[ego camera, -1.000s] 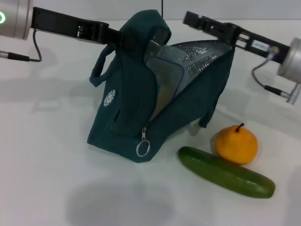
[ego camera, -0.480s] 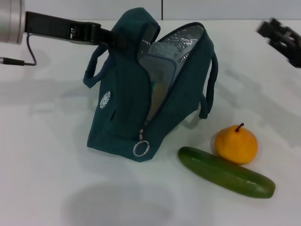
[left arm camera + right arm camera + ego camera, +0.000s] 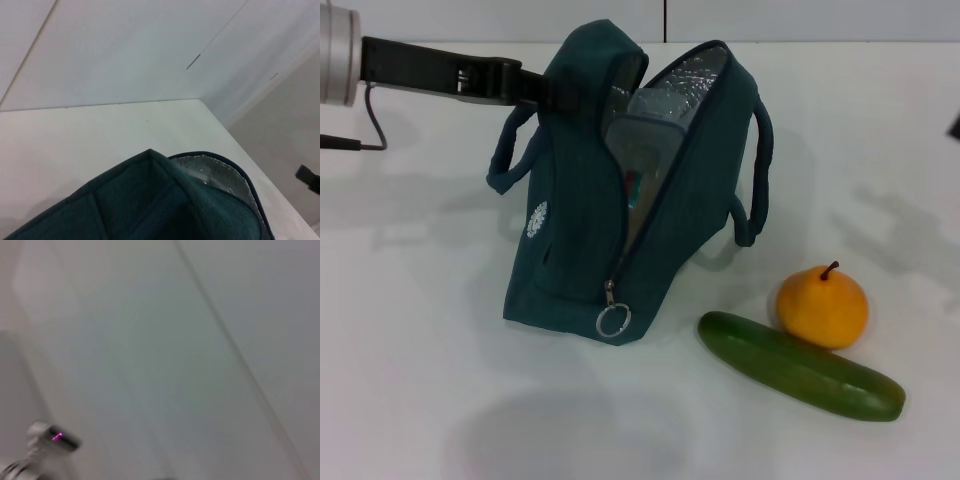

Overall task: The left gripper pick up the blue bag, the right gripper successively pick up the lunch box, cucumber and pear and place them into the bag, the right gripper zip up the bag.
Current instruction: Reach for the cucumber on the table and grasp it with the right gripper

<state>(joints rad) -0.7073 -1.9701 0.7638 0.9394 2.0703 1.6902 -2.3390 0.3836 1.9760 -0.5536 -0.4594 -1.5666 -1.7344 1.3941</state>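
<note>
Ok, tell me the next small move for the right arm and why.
Probably bring the right tool down over the cucumber. The lunch box already sits inside the open blue bag, which the left tool holds up by its top, while the cucumber and the pear lie on the table.

One blue bag (image 3: 620, 200) is standing on the white table (image 3: 410, 380), with one lunch box (image 3: 640, 150) showing inside it. One cucumber (image 3: 800, 366) and one pear (image 3: 822, 306) are lying beside it. One gripper, the left gripper (image 3: 555, 90), is showing.
</note>
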